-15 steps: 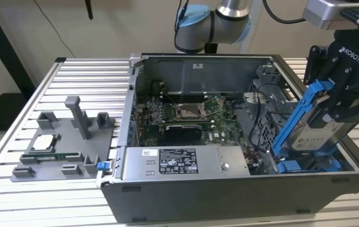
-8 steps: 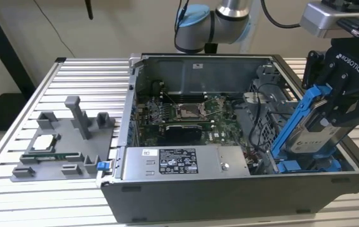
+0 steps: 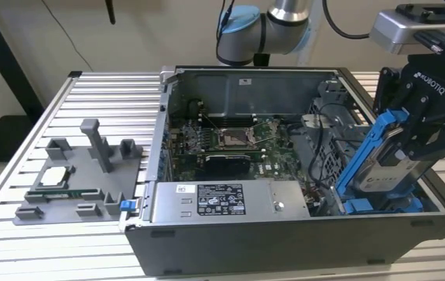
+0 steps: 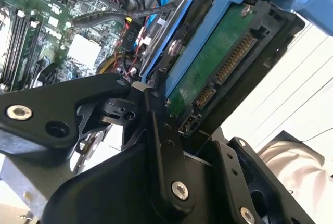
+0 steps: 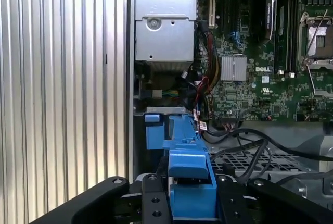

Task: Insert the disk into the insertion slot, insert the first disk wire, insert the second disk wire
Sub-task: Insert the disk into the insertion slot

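Currently the gripper (image 3: 411, 142) is clamped on the disk (image 3: 380, 171), holding it steeply tilted at the exterior view's right end of the open case (image 3: 285, 243). The disk's lower end sits just at the slot (image 3: 379, 206). Contact unclear, not seated yet.

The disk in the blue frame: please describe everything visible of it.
The flat silver-grey disk, white-labelled, is clipped in a bright blue plastic frame. The second wrist view shows its green circuit board and connector pins. The black gripper is shut on it, holding it steeply tilted above the grey insertion slot with blue fittings.
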You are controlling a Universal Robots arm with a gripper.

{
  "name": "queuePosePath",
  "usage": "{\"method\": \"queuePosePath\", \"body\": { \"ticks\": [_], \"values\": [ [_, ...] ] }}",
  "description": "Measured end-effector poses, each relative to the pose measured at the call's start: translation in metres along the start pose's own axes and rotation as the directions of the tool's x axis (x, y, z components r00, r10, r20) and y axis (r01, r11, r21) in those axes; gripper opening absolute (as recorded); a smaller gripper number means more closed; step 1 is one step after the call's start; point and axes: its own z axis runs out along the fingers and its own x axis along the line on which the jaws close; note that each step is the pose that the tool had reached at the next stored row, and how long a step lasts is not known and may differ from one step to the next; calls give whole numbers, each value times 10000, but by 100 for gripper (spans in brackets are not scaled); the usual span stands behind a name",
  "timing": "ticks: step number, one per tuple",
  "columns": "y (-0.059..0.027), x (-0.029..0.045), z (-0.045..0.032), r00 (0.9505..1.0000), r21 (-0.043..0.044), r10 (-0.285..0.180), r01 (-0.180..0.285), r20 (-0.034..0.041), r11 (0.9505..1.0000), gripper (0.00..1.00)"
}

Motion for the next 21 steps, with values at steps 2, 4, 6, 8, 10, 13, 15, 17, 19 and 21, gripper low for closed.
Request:
{"method": "queuePosePath", "body": {
  "ticks": [2, 4, 6, 8, 10, 13, 15, 17, 19, 21],
  "values": [
    [-2, 0, 37, 10000, 0, 0, 0, 3, 10000, 0],
    [-4, 0, 73, 10000, 0, 0, 0, 8, 10000, 0],
    [-6, 0, 110, 10000, 0, -1, 1, 13, 10000, 0],
    [-7, 0, 146, 10000, 0, 0, 0, 16, 10000, 0],
    [-9, 0, 182, 10000, 0, -1, 1, 19, 10000, 0],
    [-11, 0, 237, 10000, 0, -1, 1, 23, 10000, 0],
    [-12, 0, 272, 10000, 0, -1, 1, 25, 10000, 0],
    [-13, -1, 305, 10000, 0, -1, 1, 27, 10000, 0],
    [-14, -1, 309, 10000, 0, -1, 1, 25, 10000, 0],
    [-13, -1, 308, 10000, 0, -1, 1, 23, 10000, 0]
  ]
}}
